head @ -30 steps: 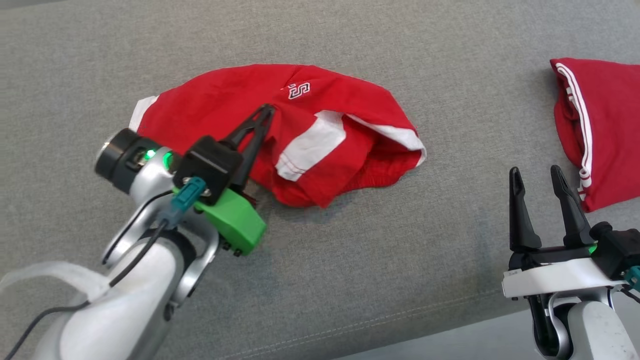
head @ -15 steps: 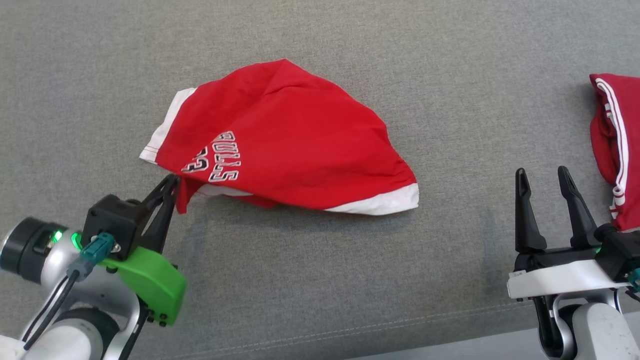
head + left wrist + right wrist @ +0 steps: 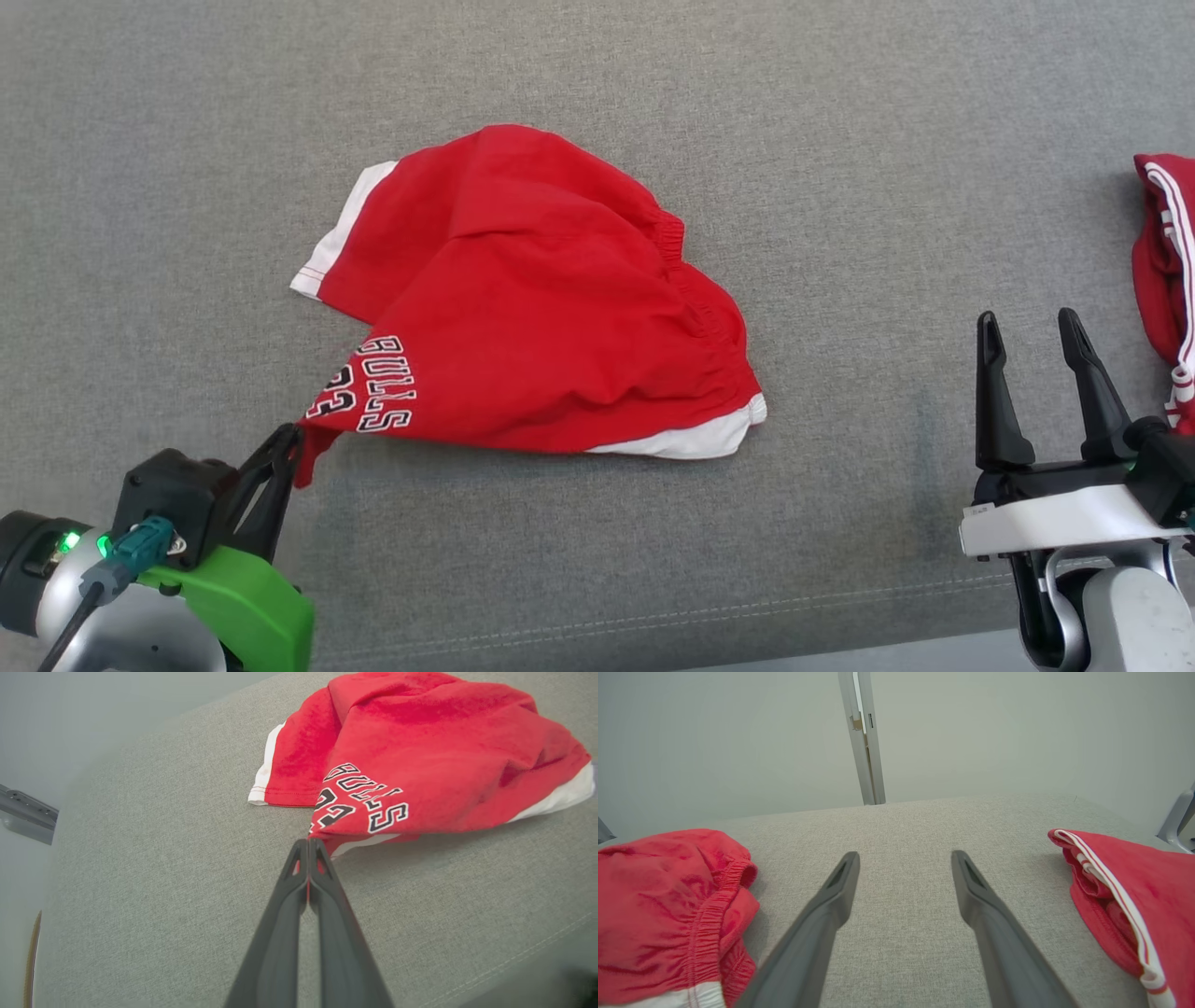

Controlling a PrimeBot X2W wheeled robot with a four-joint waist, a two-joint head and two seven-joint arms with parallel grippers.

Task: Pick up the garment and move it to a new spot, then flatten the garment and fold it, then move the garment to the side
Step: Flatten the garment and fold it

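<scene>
Inspected: the left pincer (image 3: 289, 439) has two long dark fingers (image 3: 289, 914), slim and tapering, each with a narrow slot near the tip. They rise from a black boxy block (image 3: 168, 499), with a bright green moulded housing (image 3: 252, 611) beneath it. A teal connector (image 3: 135, 551) sits beside the block, and a black cable (image 3: 70, 623) leads off from it. The wrist is silver metal (image 3: 121, 627) with a dark round collar (image 3: 21, 569) and a lit green indicator light (image 3: 67, 541). The right pincer (image 3: 1027, 322) has matching dark fingers set on a white plate (image 3: 1055, 527), with a black mount (image 3: 1158, 462) alongside and a grey-silver link (image 3: 1120, 616) below.
</scene>
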